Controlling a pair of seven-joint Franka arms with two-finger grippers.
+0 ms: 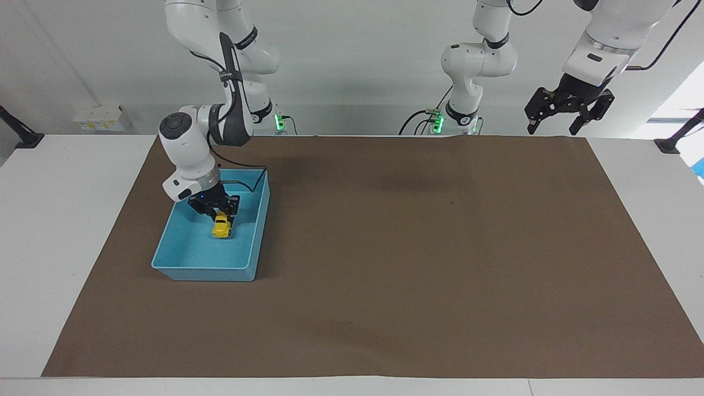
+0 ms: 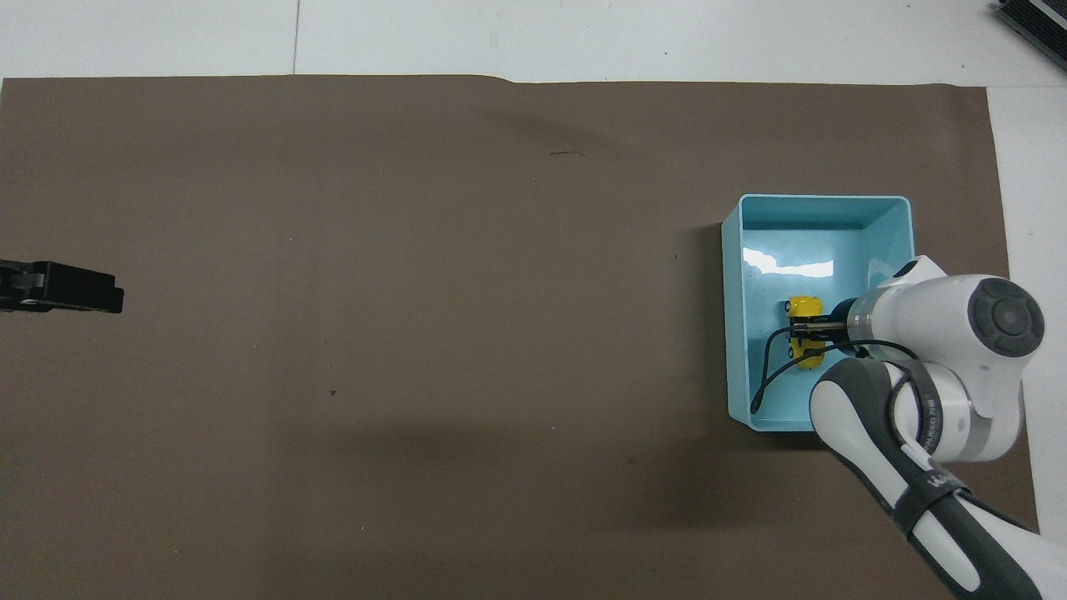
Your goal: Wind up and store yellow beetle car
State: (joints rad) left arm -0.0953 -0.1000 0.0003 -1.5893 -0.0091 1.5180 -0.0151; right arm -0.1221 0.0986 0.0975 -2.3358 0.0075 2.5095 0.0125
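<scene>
Brown mat (image 1: 385, 247) across the white worktop (image 1: 66, 231), bare nearly everywhere. Blue bin (image 1: 250, 242) toward the right arm's end, just inside the mat's edge, walled on all four sides. Yellow beetle car (image 1: 221, 226) down inside the bin, about mid-floor. Right gripper (image 1: 217, 212) lowered into the bin, fingers (image 2: 810, 331) closed across the car's body. Long axis running near to far from the robots; nose direction unclear. Left gripper (image 1: 569, 113) waiting high over the mat at the left arm's end, spread wide, holding nothing.
</scene>
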